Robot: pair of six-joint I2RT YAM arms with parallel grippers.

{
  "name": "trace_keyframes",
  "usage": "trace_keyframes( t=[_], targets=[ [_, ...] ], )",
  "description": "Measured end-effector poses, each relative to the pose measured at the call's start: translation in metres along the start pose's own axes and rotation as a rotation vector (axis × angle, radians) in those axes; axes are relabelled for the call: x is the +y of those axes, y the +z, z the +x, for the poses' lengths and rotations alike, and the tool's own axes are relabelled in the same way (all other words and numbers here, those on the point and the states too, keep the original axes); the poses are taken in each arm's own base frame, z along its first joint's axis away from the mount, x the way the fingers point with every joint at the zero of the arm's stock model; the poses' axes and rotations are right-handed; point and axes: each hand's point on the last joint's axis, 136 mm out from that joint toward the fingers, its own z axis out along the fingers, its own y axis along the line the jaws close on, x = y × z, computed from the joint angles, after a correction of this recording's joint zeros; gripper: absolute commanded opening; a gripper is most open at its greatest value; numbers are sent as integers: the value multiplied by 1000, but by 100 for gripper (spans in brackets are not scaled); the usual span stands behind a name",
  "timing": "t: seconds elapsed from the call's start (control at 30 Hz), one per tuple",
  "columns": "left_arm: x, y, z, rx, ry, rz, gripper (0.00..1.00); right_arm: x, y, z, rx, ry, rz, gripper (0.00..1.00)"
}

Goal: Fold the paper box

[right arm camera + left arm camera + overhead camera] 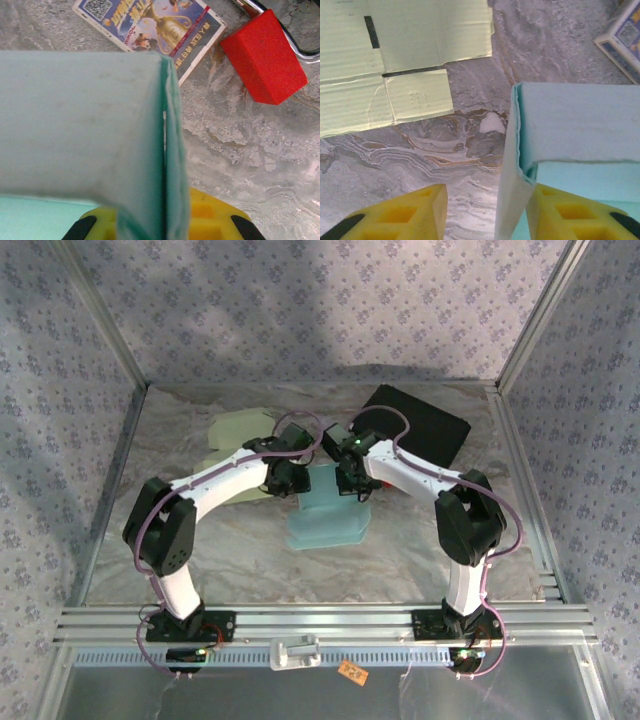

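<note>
Teal paper box (328, 520), side walls upright, lies lengthwise near to far.

Pale lavender cloth printed with small flowers covers 3 sides: the back wall (250, 300) across the top of the frame, the left wall (50, 440) and the right wall (595, 440). 2 aluminium posts (100, 315) slant up the upper corners. The table top (250, 560) is marbled grey-brown. Ribbed aluminium rails (350, 623) cross the lower frame. The light is soft, dimmer at the back wall's middle.
</note>
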Motion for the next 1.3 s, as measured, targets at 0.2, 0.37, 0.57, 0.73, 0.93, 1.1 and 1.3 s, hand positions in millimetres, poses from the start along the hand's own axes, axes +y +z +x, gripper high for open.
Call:
trace_keyframes(
  t=[0.2,0.37,0.57,0.73,0.93,1.1,1.3],
  targets=[
    [-9,-35,-5,-13,-53,91,51,-9,3,-1,30,70,-11,0],
    [10,-78,-21,-47,-230,154,48,-19,10,-1,84,249,-57,0],
    [39,-131,-28,-91,-479,241,50,-36,17,-1,149,572,-115,0],
    [33,-148,-9,-38,-574,322,57,-21,14,-5,191,784,-185,0],
    [13,-137,0,48,-578,339,61,-2,10,-9,233,962,-247,0],
    [-16,-128,-6,84,-530,351,61,7,9,-8,254,1024,-262,0],
    [-33,-132,-11,68,-479,367,61,12,7,-6,262,1048,-264,0]
  ],
)
